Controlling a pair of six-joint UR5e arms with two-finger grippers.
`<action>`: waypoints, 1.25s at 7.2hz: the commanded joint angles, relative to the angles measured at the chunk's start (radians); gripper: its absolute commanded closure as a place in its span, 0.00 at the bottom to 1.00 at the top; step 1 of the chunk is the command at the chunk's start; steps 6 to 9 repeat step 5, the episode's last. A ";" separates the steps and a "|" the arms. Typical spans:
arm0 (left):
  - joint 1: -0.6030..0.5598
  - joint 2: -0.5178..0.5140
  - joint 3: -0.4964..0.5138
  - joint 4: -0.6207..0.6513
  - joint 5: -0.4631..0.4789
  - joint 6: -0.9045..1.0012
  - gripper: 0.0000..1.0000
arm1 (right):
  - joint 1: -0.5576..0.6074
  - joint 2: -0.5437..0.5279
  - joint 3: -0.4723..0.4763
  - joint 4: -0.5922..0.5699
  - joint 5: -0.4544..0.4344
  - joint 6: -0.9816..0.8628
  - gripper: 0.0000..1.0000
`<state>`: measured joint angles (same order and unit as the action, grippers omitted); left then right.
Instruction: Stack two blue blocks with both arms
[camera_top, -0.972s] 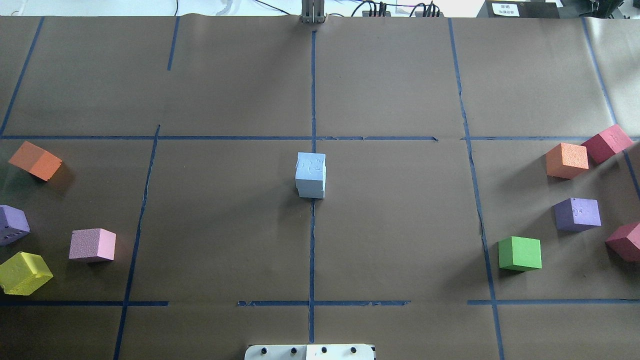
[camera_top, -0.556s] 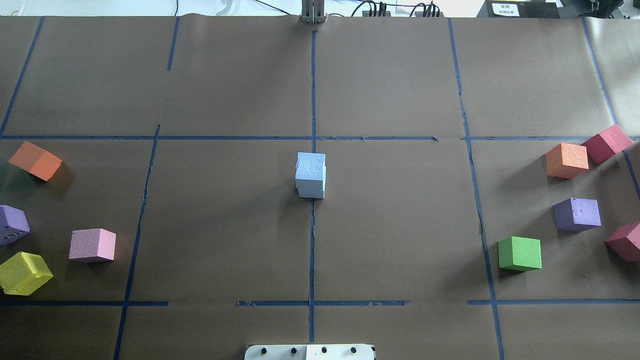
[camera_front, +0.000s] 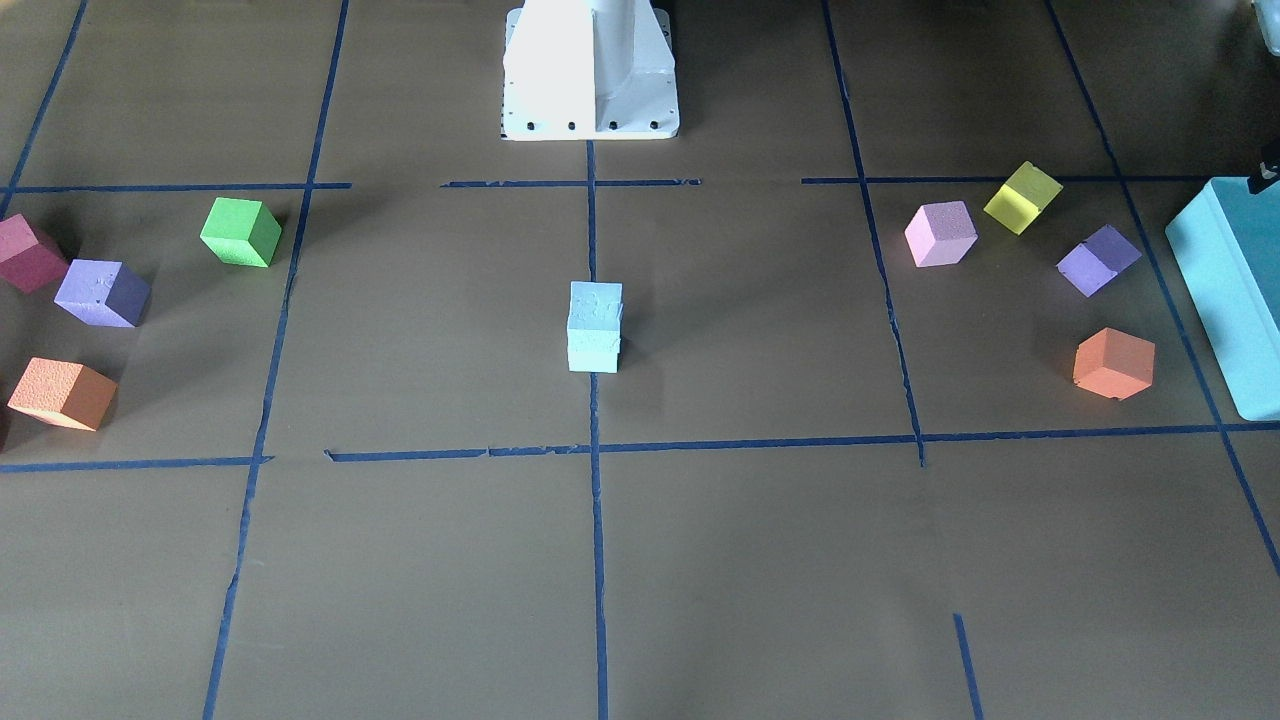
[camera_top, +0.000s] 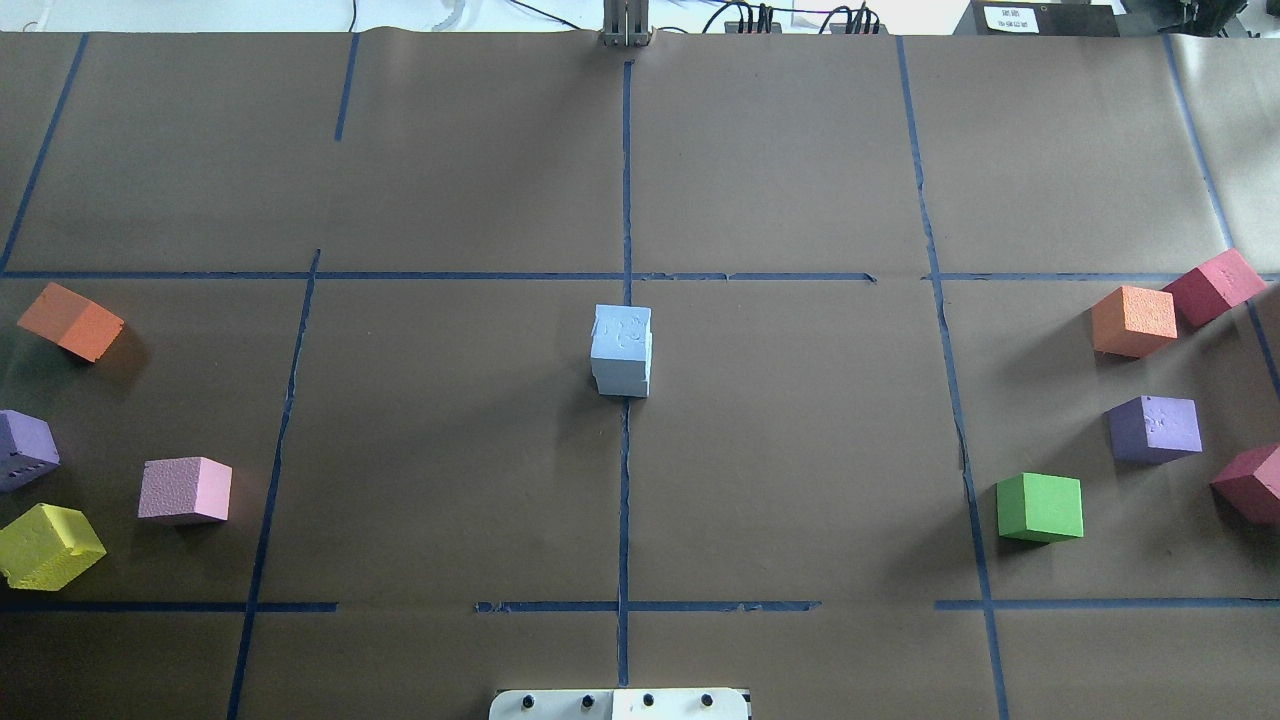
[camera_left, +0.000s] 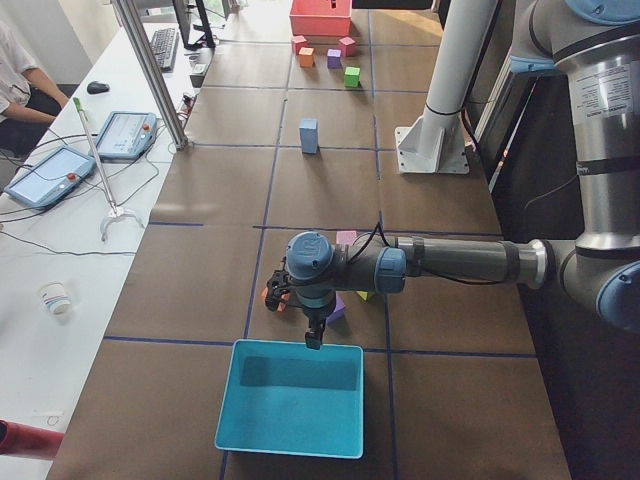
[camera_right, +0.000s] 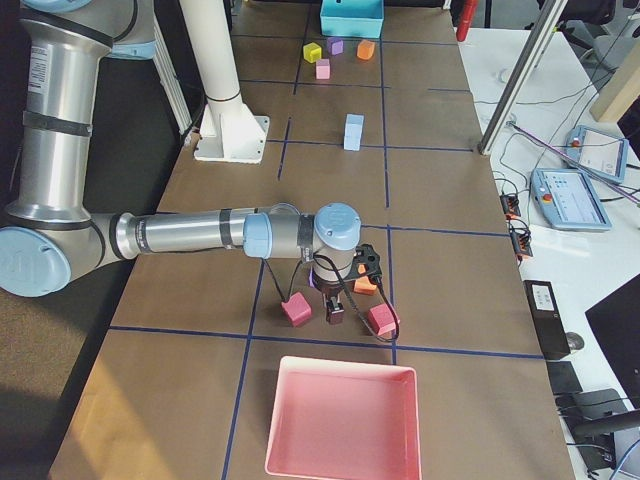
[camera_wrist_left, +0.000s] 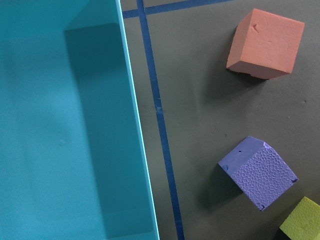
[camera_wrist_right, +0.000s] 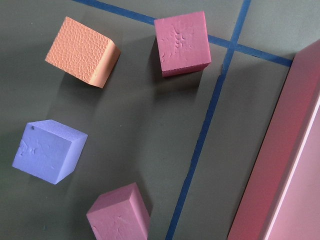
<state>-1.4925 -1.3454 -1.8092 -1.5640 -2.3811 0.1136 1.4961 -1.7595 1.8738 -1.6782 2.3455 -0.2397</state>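
Observation:
The two pale blue blocks stand stacked at the table's centre on the blue tape line, the upper block on the lower block. The stack also shows in the front-facing view. Neither gripper touches it. The left gripper hangs over the near rim of the turquoise box, far from the stack. The right gripper hangs over the cubes near the pink tray. Both show only in the side views, and both are open.
Turquoise box at the robot's left end, pink tray at its right end. Orange, purple, pink and yellow cubes lie on the left side; orange, red, purple and green cubes on the right. White pedestal.

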 joint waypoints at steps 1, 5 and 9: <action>0.000 0.000 0.001 0.001 0.000 0.000 0.00 | -0.003 0.000 -0.001 0.000 0.002 0.000 0.00; 0.000 0.002 0.002 0.005 0.000 0.000 0.00 | -0.014 0.000 -0.001 0.000 0.008 0.000 0.00; 0.000 0.002 0.002 0.005 0.000 0.000 0.00 | -0.014 0.000 -0.001 0.000 0.008 0.000 0.00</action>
